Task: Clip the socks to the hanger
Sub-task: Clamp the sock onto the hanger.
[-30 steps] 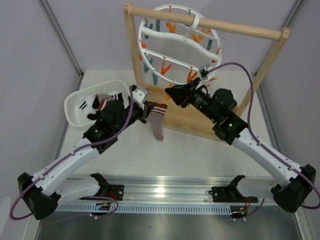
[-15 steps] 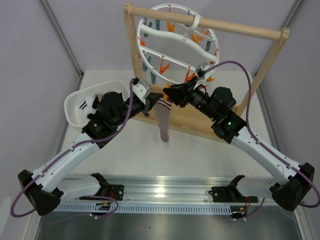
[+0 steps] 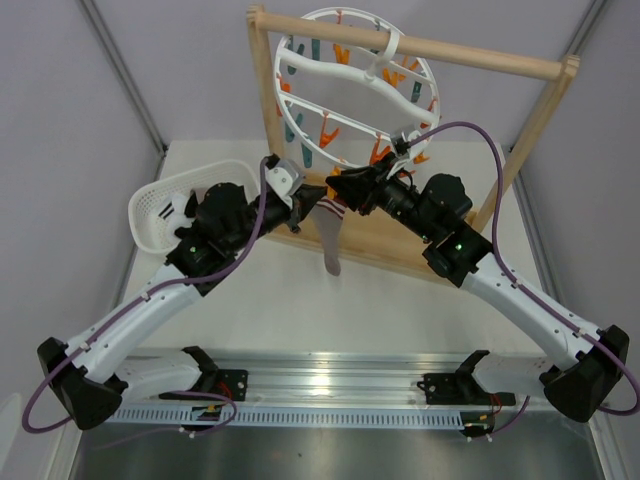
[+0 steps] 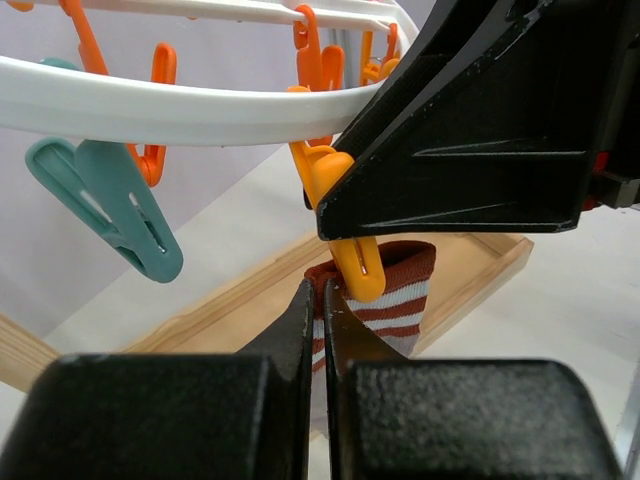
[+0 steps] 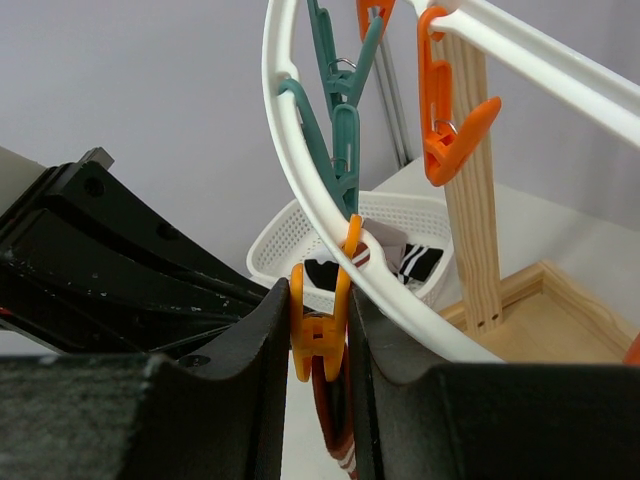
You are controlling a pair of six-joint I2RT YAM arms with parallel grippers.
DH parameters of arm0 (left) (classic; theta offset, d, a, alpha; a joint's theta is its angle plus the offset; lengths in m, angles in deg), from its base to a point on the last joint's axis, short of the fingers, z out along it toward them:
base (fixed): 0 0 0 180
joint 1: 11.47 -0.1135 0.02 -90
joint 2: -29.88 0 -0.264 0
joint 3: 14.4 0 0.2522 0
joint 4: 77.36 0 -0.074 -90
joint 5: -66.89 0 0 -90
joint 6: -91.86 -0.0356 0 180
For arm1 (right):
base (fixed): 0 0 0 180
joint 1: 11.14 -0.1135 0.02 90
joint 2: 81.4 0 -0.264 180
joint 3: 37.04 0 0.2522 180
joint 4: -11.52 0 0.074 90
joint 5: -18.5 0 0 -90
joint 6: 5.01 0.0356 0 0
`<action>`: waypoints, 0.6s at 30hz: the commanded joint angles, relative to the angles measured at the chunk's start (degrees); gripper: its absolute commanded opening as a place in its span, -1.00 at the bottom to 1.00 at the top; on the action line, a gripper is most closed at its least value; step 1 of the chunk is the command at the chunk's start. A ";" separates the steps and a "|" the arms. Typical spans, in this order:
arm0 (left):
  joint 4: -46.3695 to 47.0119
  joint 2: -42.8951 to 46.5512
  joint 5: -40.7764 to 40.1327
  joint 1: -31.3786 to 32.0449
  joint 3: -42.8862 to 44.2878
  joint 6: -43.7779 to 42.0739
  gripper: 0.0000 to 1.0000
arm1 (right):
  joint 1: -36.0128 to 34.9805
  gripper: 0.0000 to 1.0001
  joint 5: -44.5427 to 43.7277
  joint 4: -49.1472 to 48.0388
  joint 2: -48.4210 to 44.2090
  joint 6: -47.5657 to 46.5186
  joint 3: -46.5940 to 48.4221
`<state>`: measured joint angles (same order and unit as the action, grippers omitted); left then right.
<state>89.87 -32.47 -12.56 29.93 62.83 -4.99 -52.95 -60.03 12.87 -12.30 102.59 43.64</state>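
Observation:
One taupe sock [image 3: 330,243] hangs by its red-and-white striped cuff [image 4: 405,292] just below the round white hanger [image 3: 300,72]. My left gripper [image 4: 320,296] is shut on the cuff's edge. My right gripper [image 5: 318,300] is shut on an orange clip [image 5: 320,325] dangling from the hanger ring [image 5: 300,170], squeezing its handles. The cuff sits up in that clip's [image 4: 356,270] mouth. In the top view both grippers meet, left [image 3: 312,204] and right [image 3: 338,188]. A second grey sock with a striped cuff [image 5: 372,248] lies in the basket, mostly hidden.
The hanger hangs from a wooden frame rack [image 3: 480,56]; its post [image 5: 470,180] and base stand close behind the grippers. A white mesh basket [image 3: 150,216] at the left holds black socks with white stripes [image 5: 420,262]. Teal [image 4: 110,200] and orange clips dangle round the ring.
My left gripper has carried the sock up and to the right, from near the basket to the clip held by my right gripper. In the last half second almost nothing has moved.

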 commanded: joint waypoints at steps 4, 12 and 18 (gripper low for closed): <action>2.17 2.23 2.37 -0.01 1.58 1.75 -0.99 | -2.32 -0.96 7.35 2.12 0.24 -1.43 -0.03; -0.55 2.14 3.69 -1.94 4.03 7.46 -0.99 | -2.67 -0.96 7.87 1.95 -0.19 -2.14 -0.56; 0.50 2.93 4.84 -2.56 4.04 10.10 -0.99 | -2.58 -0.96 8.05 1.51 -0.81 -2.49 -1.26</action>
<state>88.43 -31.01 -9.48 27.94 64.88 2.05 -53.19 -60.05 12.57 -12.63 101.15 43.57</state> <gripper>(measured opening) 0.014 0.273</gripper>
